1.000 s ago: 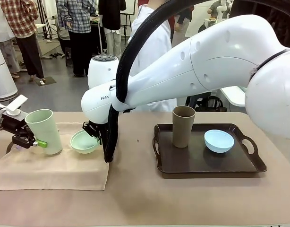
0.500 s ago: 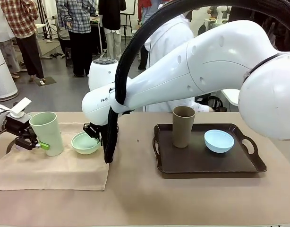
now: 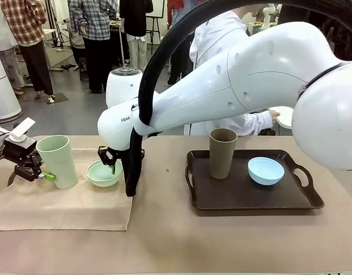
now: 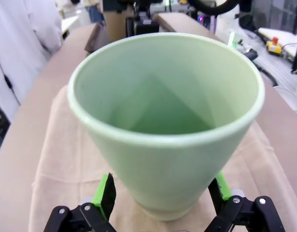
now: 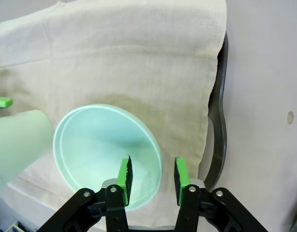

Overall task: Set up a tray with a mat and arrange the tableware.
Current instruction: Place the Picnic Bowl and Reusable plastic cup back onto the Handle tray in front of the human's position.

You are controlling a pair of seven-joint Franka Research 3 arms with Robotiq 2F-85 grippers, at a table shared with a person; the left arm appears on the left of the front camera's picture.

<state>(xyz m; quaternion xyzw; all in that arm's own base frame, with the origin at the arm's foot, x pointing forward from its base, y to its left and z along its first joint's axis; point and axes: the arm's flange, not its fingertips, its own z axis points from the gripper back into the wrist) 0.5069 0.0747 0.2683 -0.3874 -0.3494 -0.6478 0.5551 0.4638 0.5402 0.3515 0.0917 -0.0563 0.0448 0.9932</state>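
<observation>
The left pincer (image 4: 163, 182) stands spread around the green cup (image 4: 163, 121) on the mat (image 3: 78, 206). The right pincer (image 5: 152, 165), pads apart, straddles the rim of the green bowl (image 5: 95, 145), likely to lift it.

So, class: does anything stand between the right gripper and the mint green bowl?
Nothing visible. The right gripper hangs over the mint green bowl on the beige mat, jaws apart astride its rim.

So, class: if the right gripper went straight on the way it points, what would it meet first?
Probably the mint green bowl: the right gripper points down with its fingers astride the rim, one inside, one over the mat. Depth is unclear.
</observation>
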